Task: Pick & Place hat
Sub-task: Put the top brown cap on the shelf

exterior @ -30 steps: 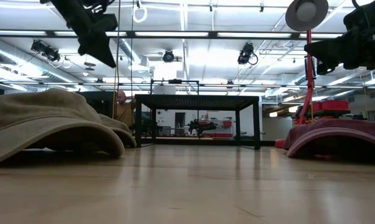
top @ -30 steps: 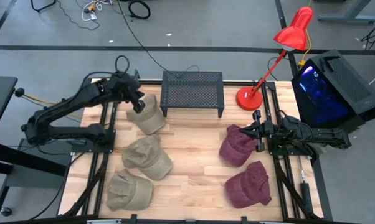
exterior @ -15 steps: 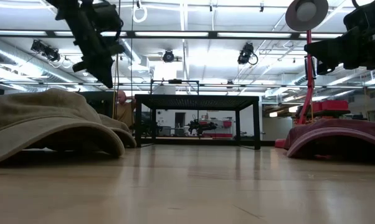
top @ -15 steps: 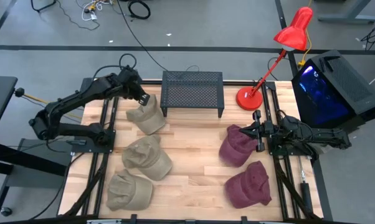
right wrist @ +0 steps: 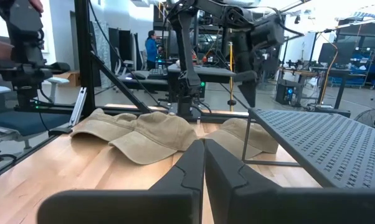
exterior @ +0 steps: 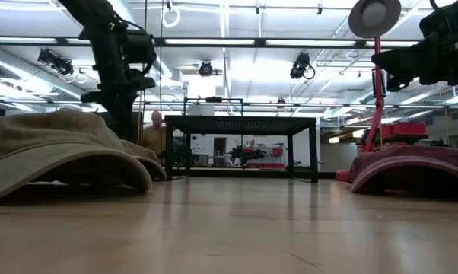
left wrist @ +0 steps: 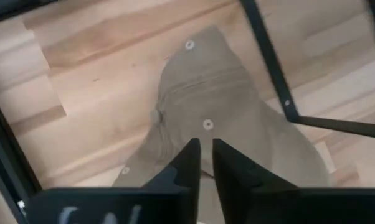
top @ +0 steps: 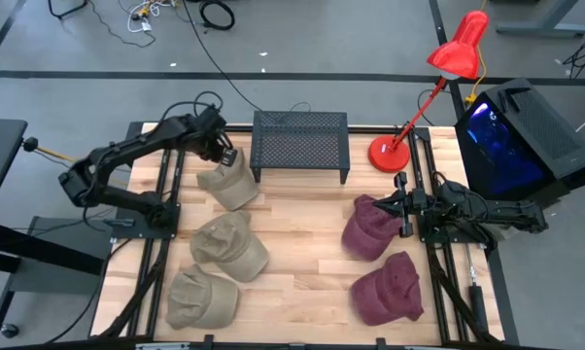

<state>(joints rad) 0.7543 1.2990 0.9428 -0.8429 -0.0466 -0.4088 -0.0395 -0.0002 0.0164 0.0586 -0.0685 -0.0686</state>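
Three tan hats lie brim-down on the table's left half: a far one (top: 230, 182), a middle one (top: 230, 246) and a near one (top: 201, 297). Two maroon hats (top: 370, 229) (top: 388, 289) lie on the right half. My left gripper (top: 224, 157) (left wrist: 205, 149) points down over the far tan hat's crown (left wrist: 218, 99), beside its top button (left wrist: 207, 124), with its fingers a narrow gap apart. In the low view it (exterior: 125, 125) reaches down behind the near hats (exterior: 62, 144). My right gripper (top: 401, 208) (right wrist: 204, 149) waits shut and raised beside the far maroon hat. My left gripper comes at the far tan hat's crown from above, near the top button (left wrist: 207, 124). I cannot tell whether its fingertips (left wrist: 192, 148) touch the cloth. The hat lies flat on the table.
A black mesh stand (top: 300, 142) (exterior: 240, 122) sits at the far middle, right beside the far tan hat. A red desk lamp (top: 388, 153) stands at the far right. Bare wood (top: 302, 233) lies between the tan and maroon hats.
My left gripper has moved a little toward the table's right and far edge and come down from well above the table to the far tan hat's crown, tipping until its fingers point down. No hat has moved.
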